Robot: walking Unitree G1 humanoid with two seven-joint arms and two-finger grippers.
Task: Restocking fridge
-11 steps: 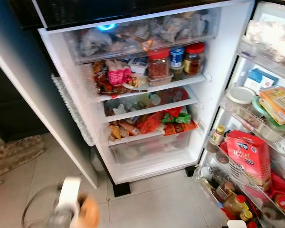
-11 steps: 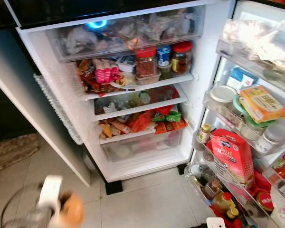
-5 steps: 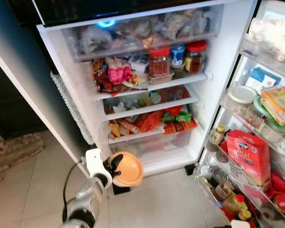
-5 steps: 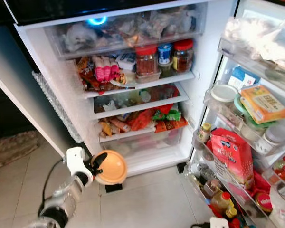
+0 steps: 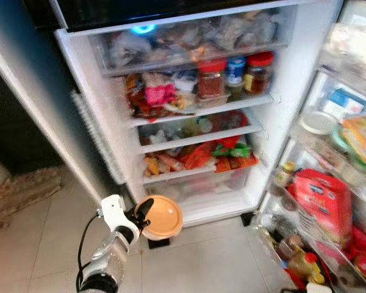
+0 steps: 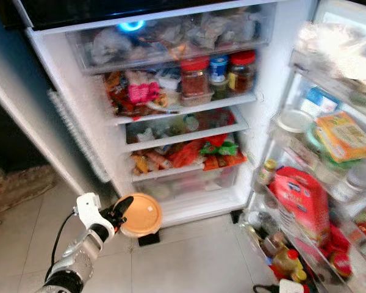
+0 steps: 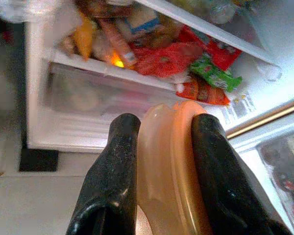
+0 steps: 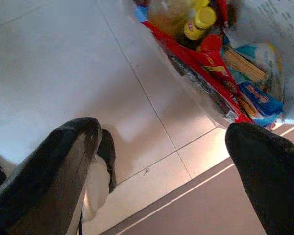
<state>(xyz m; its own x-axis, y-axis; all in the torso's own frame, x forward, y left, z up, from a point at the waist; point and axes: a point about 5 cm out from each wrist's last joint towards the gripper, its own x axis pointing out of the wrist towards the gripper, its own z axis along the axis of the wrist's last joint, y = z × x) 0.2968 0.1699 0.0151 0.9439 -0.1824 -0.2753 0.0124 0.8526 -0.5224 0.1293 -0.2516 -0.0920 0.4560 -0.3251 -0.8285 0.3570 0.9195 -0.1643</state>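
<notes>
The left gripper [image 7: 161, 142] pinches a flat orange lidded container [image 5: 161, 217] by its rim, one black finger [image 7: 112, 161] on each face, and holds it low in front of the open fridge [image 5: 293, 91], near the bottom clear drawer [image 5: 198, 186]. The right gripper [image 8: 161, 152] hangs by the door shelves [image 5: 329, 207] over the tiled floor [image 8: 63, 63], its fingers spread wide and empty. The shelves look crowded with jars [image 5: 211, 78] and packets [image 5: 222, 155], so the judgement is to pick a gap first, probably on the lowest level, then bring the container in edge-on and level. Because the grip sits on a thin rim, a slow reach should keep it from pivoting, and releasing only once it rests on a surface avoids a drop.
</notes>
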